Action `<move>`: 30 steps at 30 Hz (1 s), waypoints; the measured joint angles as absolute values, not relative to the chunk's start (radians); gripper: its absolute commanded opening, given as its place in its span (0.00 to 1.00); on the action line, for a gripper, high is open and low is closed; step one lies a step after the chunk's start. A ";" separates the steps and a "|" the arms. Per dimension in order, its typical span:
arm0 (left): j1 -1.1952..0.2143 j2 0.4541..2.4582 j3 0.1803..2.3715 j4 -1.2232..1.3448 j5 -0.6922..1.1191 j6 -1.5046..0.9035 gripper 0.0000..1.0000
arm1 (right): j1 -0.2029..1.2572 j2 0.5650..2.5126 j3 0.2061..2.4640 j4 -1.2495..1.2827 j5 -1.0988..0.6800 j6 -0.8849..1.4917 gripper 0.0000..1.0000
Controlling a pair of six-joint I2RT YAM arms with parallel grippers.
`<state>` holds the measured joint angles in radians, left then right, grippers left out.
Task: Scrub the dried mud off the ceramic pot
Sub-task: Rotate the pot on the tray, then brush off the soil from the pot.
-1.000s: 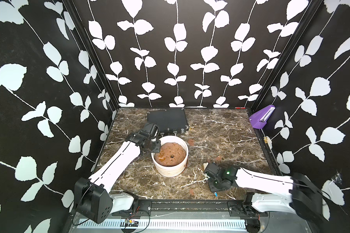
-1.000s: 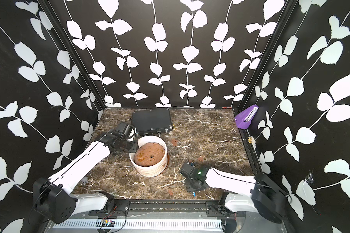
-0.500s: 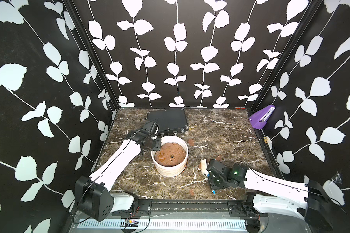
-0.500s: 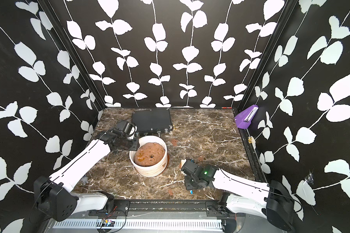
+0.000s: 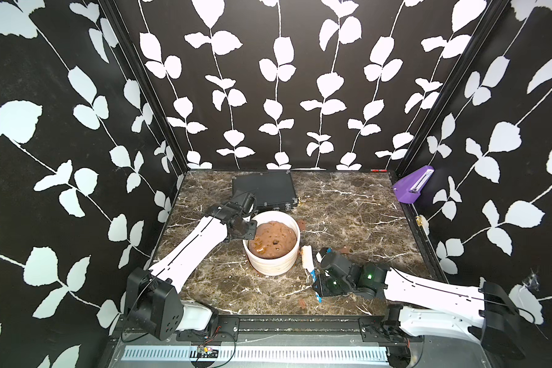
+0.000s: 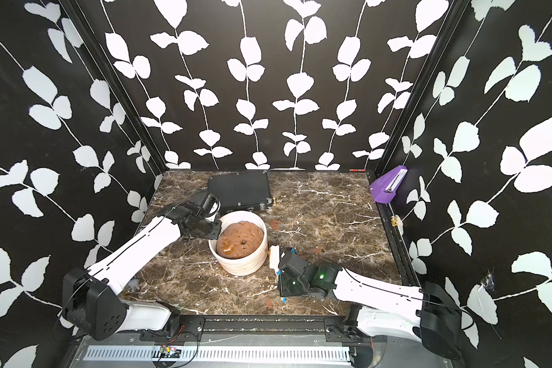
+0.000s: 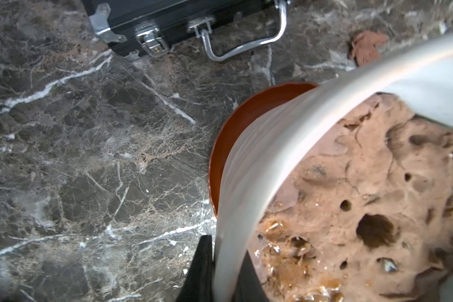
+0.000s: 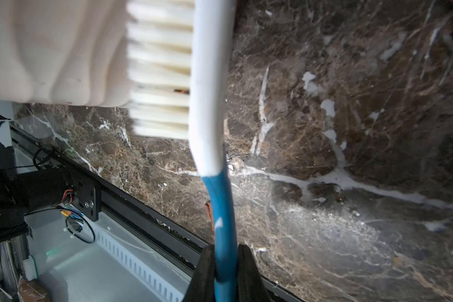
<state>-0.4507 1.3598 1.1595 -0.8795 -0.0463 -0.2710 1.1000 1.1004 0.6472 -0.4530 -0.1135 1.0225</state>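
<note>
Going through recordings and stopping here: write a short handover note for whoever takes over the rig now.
Left gripper: shut on the rim of the ceramic pot, one finger outside, one inside.
Right gripper: shut on the blue handle of the brush; bristles against the pot's outer wall.
Pot stands on the table near the black case, brown mound inside.
Done: pot braced, brush placed. Left: the scrubbing; some dried mud shows on the outer wall; also check hidden sides.

Brush (image 8: 209,78) cut off by edge; pot (image 8: 50,47) v. blurry.
</note>
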 measured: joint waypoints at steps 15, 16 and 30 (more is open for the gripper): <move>-0.446 1.285 1.111 -0.922 -0.083 -0.323 0.02 | 1.101 1.134 0.632 -0.417 -0.102 1.048 0.00; -0.446 1.283 1.110 -0.924 -0.083 -0.323 0.02 | 1.101 1.142 0.632 -0.414 -0.099 1.048 0.00; -0.446 1.281 1.108 -0.923 -0.081 -0.324 0.01 | 1.094 1.310 0.740 -0.353 -0.101 0.992 0.00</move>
